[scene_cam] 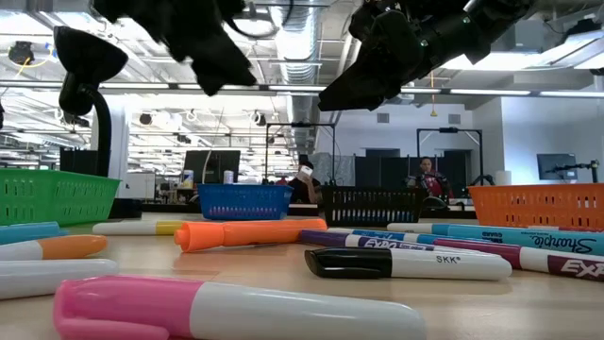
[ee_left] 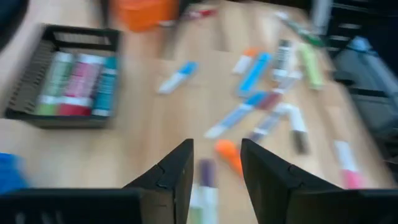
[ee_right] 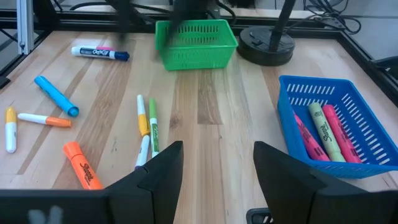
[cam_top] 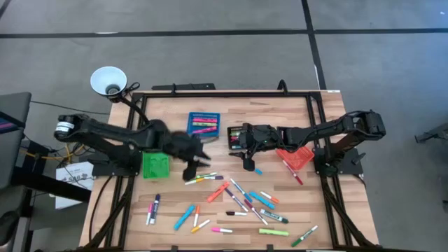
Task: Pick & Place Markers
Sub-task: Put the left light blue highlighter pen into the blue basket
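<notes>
- Left gripper (cam_top: 198, 168) is held open, empty, above markers (cam_top: 238, 203) nr bench (cam_top: 119, 210) centre.
- Right gripper (cam_top: 247, 164) is open, empty, by black bin (cam_top: 236, 137).

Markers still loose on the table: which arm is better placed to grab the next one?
Probably left. The left gripper hangs open right over the markers at the pile's edge. The right gripper, also open and empty, hangs by the black bin, farther from them.

Table (ee_right: 205, 106): matt jointed wood planks. Bins (ee_right: 196, 43): perforated plastic mesh. Markers (scene_cam: 406, 263): smooth, glossy plastic barrels.
</notes>
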